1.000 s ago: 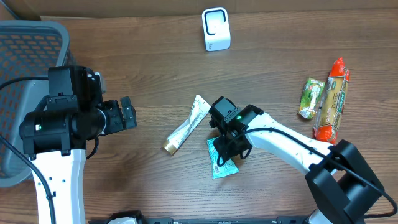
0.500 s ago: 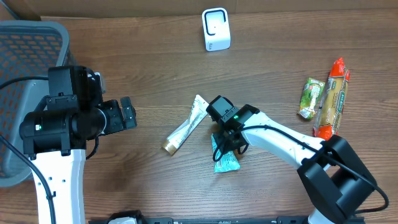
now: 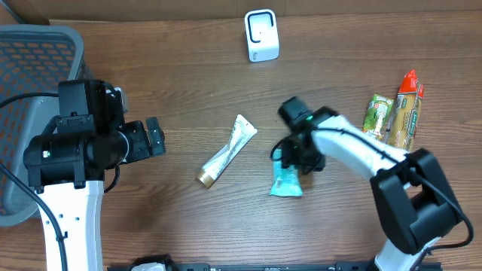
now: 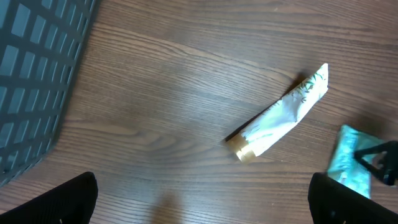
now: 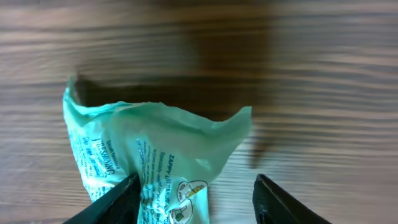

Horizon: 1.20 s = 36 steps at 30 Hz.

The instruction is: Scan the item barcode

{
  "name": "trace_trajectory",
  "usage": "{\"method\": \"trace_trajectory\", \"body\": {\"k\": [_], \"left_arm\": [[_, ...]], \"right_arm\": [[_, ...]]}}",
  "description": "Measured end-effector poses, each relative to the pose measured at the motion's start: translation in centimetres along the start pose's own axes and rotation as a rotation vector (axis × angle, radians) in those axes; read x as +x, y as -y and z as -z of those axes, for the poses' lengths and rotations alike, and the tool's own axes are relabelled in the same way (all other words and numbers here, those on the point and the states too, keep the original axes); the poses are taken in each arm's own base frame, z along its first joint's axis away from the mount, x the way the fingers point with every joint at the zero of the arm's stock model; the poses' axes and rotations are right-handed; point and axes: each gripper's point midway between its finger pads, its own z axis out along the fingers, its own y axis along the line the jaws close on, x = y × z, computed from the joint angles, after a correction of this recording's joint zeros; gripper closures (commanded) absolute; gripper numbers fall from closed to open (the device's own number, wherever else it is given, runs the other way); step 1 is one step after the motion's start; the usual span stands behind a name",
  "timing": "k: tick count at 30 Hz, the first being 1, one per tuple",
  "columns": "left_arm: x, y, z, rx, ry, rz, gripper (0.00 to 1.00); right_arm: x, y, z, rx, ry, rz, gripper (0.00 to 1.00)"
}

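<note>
— Where is the item to scan?

— The teal packet [image 3: 286, 182] lies on the wood-grain desk [image 3: 173, 68], right of the middle, directly under the right pincer [image 3: 296, 154]; it is thin film, crumpled, with one corner puckered up and small print running along its side.

— Is it clamped?

— No; in the right wrist view the black fingers [image 5: 115, 200] stand parted, one against the packet's edge while bare wood shows beside the other, so the pincer is released.

— And the left one?

— The left pincer [image 4: 202, 196] gapes wide over bare desk, grasping nothing; its dark tips show only at the lower corners of its own view.

— What lies near the packet?

— A flattened tube [image 3: 228, 149] lies just to its left, apart from it; it is pale and shiny, crimped at one end, with a gold cap at the other, and lies on a slant.

— The scanner?

— A small white box [image 3: 261, 35] with rounded corners stands at the far edge, well apart from the packet.

— Anything else?

— A grey mesh basket [image 3: 30, 90] sits at the left; at the right, a glossy green pouch [image 3: 376, 117] lies beside a long tan pack [image 3: 401, 124] with orange ends.
</note>
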Motion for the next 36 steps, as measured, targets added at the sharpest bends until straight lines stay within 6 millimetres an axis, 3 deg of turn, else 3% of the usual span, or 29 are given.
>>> {"method": "trace_trajectory", "body": {"k": [4, 8, 11, 14, 16, 19, 24, 28, 36], "left_arm": [[0.0, 0.0, 0.0, 0.0, 0.0, 0.0, 0.01], [0.0, 0.0, 0.0, 0.0, 0.0, 0.0, 0.0], [0.0, 0.0, 0.0, 0.0, 0.0, 0.0, 0.0], [0.0, 0.0, 0.0, 0.0, 0.0, 0.0, 0.0], [0.0, 0.0, 0.0, 0.0, 0.001, 0.0, 0.0], [0.0, 0.0, 0.0, 0.0, 0.001, 0.0, 0.0], [0.0, 0.0, 0.0, 0.0, 0.0, 0.0, 0.0], [0.0, 0.0, 0.0, 0.0, 0.0, 0.0, 0.0], [0.0, 0.0, 0.0, 0.0, 0.0, 0.0, 0.0]], "right_arm": [[0.7, 1.7, 1.5, 0.043, -0.073, 0.0, 0.41], [0.2, 0.3, 4.8, 0.004, -0.076, 0.094, 0.46], [0.7, -1.0, 7.3, -0.04, -0.056, 0.173, 0.62], [2.2, -1.9, 8.1, -0.056, -0.065, 0.242, 0.85], [2.9, -2.6, 7.5, -0.063, -0.064, 0.283, 0.96], [4.1, -3.1, 5.5, -0.056, -0.078, 0.324, 0.96], [5.7, -2.1, 2.4, -0.012, -0.102, 0.356, 0.96], [5.1, -1.1, 1.6, 0.038, -0.071, 0.352, 0.96], [4.4, -1.7, 1.3, 0.036, -0.022, 0.369, 0.96]]}}
